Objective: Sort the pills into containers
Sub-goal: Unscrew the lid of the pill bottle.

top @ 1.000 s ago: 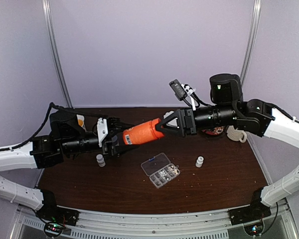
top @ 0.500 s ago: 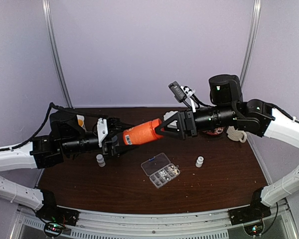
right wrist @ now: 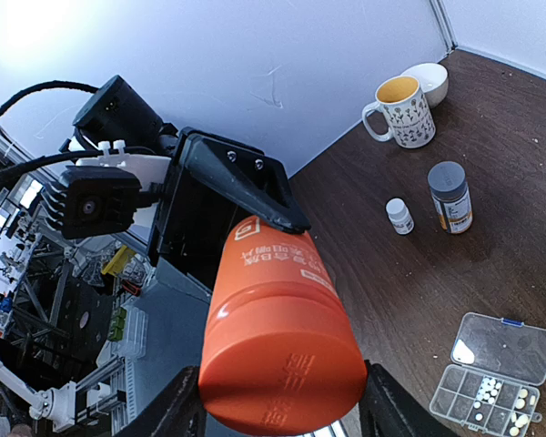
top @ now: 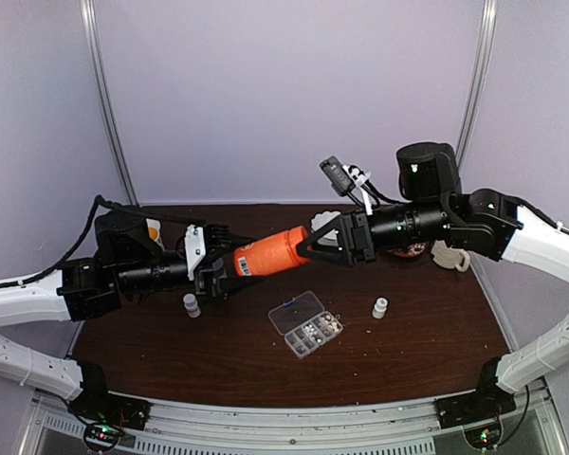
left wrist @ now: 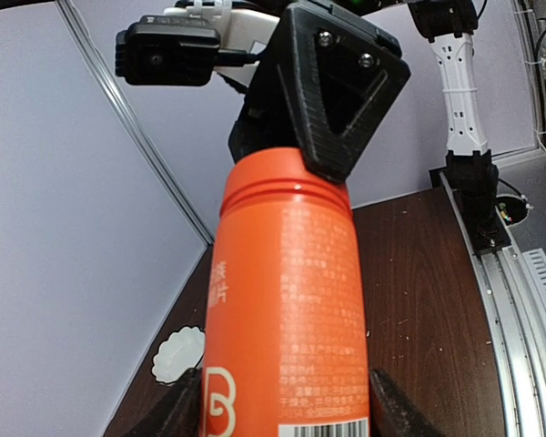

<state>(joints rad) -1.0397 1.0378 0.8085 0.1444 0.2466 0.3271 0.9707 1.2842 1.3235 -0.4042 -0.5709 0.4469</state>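
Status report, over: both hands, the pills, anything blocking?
Left hand and right hand both shut on orange bottle, held in the air. Pills in open organizer box. Nothing covers the box.

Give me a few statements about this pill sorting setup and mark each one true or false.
1. The orange bottle lies on the table. False: it is held in the air, with the left gripper on its base end and the right gripper around its cap end.
2. The organizer box sits on the table with its lid open. True.
3. Every compartment of the box holds pills. False: only some do, and others are bare.
4. One small white bottle stands to the left of the box and another to its right. True.
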